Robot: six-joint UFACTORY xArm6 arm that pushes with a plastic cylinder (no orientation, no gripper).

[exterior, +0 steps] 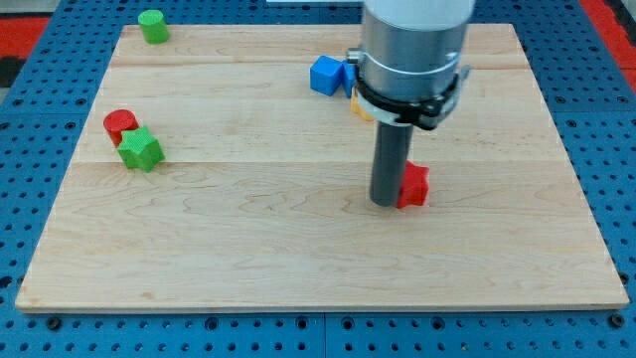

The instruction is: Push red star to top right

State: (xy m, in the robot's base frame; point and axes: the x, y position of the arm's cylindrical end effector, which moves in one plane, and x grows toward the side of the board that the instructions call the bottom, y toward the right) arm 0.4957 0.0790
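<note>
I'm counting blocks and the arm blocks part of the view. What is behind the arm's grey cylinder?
A yellow block peeks out at the grey cylinder's left edge, beside the blue cube. Most of it is covered, so its shape cannot be told.

My tip (386, 202) touches the star (414, 186) on its left, mid-board (298, 259), cube (325, 76) behind.

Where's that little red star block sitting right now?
The red star sits right of the board's centre in the camera view, touching the right side of my tip, below the blue block.
</note>
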